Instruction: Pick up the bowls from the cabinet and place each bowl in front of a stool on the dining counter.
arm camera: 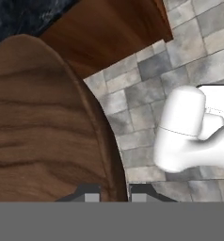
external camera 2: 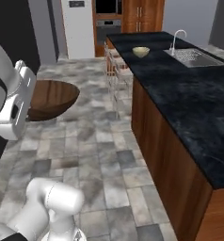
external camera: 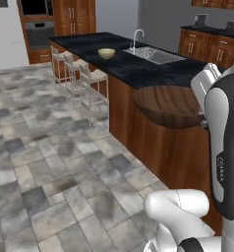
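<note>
no readable text or labels except "FRANKA" on the robot arm

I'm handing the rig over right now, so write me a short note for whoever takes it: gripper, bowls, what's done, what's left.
Gripper: shut on the rim of the wooden bowl, held in the air beside the end of the dining counter.
Cream bowl: already on the dining counter, near the stools and left of the sink.
Done: one bowl placed, second one picked up.
Left: carry the wooden bowl along and set it in front of another stool.

Brown bowl (arm camera: 43,127) cut off by left edge; both fingers visible.
</note>
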Available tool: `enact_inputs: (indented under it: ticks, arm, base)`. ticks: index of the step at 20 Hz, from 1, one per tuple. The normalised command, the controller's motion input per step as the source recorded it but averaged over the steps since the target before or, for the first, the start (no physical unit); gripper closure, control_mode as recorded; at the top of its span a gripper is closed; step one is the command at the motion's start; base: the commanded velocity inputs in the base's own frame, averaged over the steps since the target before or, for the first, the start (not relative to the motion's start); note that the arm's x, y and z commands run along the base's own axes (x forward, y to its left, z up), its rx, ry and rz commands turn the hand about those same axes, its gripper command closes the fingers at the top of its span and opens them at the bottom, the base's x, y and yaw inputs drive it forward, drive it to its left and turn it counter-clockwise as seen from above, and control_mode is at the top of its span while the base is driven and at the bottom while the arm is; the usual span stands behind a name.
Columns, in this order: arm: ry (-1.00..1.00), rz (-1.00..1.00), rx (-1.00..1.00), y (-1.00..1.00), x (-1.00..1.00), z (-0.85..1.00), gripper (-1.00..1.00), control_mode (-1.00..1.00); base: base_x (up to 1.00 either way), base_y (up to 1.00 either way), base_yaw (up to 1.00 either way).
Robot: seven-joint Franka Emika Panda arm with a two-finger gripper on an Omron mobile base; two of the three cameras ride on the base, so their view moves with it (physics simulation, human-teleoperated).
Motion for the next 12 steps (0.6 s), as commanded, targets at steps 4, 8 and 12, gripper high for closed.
enact_inputs:
  ticks: [4, 8, 12]
  arm:
    - [0.00, 0.00, 0.00, 0.00, 0.00, 0.00, 1.00, 1.00]
    - [0.00, 0.00, 0.00, 0.00, 0.00, 0.00, 1.00, 1.00]
    - [0.00, 0.00, 0.00, 0.00, 0.00, 0.00, 1.00, 1.00]
  base:
    - [1.00, 1.00, -0.44]
    - [1.00, 1.00, -0.32]
    - [1.00, 1.00, -0.23]
